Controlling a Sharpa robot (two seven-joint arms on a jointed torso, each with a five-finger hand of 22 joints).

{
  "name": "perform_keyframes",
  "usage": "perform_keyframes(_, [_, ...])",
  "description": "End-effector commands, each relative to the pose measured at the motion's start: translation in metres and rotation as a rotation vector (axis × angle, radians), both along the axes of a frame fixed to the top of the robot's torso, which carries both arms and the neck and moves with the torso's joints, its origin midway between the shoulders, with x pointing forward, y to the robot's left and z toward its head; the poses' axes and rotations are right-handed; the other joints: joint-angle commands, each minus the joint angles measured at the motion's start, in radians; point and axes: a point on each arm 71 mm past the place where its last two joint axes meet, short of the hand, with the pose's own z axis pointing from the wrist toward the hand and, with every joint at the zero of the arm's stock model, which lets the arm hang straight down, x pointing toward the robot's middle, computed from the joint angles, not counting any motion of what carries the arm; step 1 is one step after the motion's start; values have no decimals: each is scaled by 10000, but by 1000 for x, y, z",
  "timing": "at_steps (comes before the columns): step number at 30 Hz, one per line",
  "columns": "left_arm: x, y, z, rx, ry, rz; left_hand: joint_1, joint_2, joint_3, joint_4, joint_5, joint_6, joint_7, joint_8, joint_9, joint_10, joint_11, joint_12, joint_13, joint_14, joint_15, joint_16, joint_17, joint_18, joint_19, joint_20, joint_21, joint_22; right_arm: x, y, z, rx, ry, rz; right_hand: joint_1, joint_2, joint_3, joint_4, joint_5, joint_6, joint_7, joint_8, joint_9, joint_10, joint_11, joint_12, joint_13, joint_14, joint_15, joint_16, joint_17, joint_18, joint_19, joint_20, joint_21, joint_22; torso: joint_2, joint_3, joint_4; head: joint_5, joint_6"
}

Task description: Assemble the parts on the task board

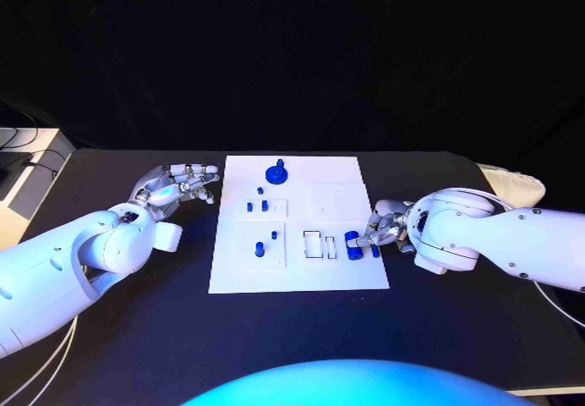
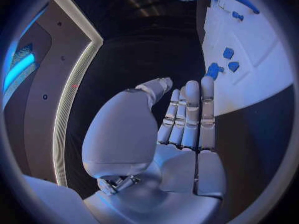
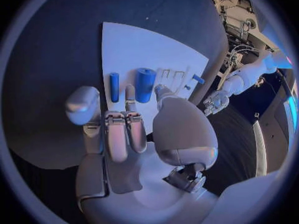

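Note:
The white task board (image 1: 298,271) lies in the middle of the black table. A blue knob part (image 1: 278,174) stands near its far edge, and several small blue pieces (image 1: 259,249) sit in its left half. My right hand (image 1: 388,225) is at the board's right edge. There a thumb and a finger flank a thick blue cylinder (image 3: 145,84) lying on the board (image 3: 143,47); whether they press it I cannot tell. A thin blue rod (image 3: 114,87) lies just beside it. My left hand (image 1: 181,186) hovers by the board's left edge, fingers apart and holding nothing (image 2: 184,134).
Two narrow rectangular slots (image 1: 319,246) sit just left of the cylinder (image 1: 352,240). A raised square plate (image 1: 338,196) lies on the board's right half. A pale box (image 1: 19,182) stands off the table's left edge. Bare black table surrounds the board.

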Motion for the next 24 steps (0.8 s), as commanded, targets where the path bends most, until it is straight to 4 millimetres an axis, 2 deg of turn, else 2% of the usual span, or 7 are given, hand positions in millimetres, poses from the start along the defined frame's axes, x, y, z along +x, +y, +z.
perform_keyframes(1, [-1, -2, 1, -141, 9, -176, 6, 34, -51, 17, -1, -92, 11, 5, -15, -78, 27, 32, -3, -25, 2, -45, 15, 132, -40, 33, -65, -9, -1, 2, -6, -346, 156, 74, -91, -11, -104, 21, -81, 43, -25, 78, 39, 1044, -71, 59, 2603, 956, -58, 63, 2215, -68, 38, 1, 37, 3, 8, 3, -6, -23, -38])
perform_keyframes(6, [-1, -2, 0, -137, 18, -177, 6, 34, -51, 17, -1, -92, 11, 5, -15, -78, 27, 32, -3, -25, 2, -45, 15, 132, -40, 33, -65, -9, -2, 6, -12, -344, 257, 136, -152, -3, -268, 22, -283, 57, -45, 126, 156, 1038, -88, 50, 2594, 958, -73, 66, 2227, -66, 29, -11, 21, 19, 11, 0, -1, -20, -57])
perform_keyframes(15, [-1, -2, 0, -139, 20, -183, 6, 34, -51, 17, -1, -92, 11, 5, -15, -78, 27, 32, -3, -25, 2, -45, 15, 132, -40, 33, -65, -9, 1, 9, -19, -505, 146, 179, -48, 49, -297, 4, -328, 70, -61, 157, 227, 1042, -101, 56, 2600, 954, -82, 60, 2205, -64, 22, -18, 7, 27, 9, 5, -9, -6, -78])
perform_keyframes(19, [-1, -1, 0, -135, 21, -175, 6, 34, -51, 17, -1, -92, 11, 5, -15, -78, 27, 32, -3, -25, 2, -45, 15, 132, -40, 33, -65, -9, 2, 10, -20, -479, 22, 108, 392, 249, -219, -4, 235, 15, -75, 170, 393, 1036, -117, 46, 2592, 952, -98, 57, 2197, -60, 6, -35, -34, 50, 7, -1, -12, -3, -61])
perform_keyframes(23, [-1, -1, 0, -130, 25, -167, -2, 50, -50, 31, 2, -98, 12, 7, -17, -93, 28, 47, -1, -17, 4, -35, 21, 135, -32, 37, -68, -12, 2, 10, -19, -256, -233, -152, 783, 436, 56, -10, 1392, 71, -114, 138, 523, 1039, -154, 50, 2597, 956, -130, 60, 2216, -63, 11, -62, -28, 121, 0, -5, -9, 0, -71])
perform_keyframes(24, [-1, -1, 0, -129, 26, -163, -2, 50, -50, 31, 2, -98, 12, 7, -17, -93, 28, 47, -1, -17, 4, -35, 21, 135, -32, 37, -68, -12, 2, 10, -18, -165, -269, -232, 810, 446, 90, -9, 1490, 74, -116, 129, 530, 1040, -156, 51, 2599, 954, -133, 58, 2209, -64, 13, -64, -23, 130, -2, -7, -11, 8, -66])
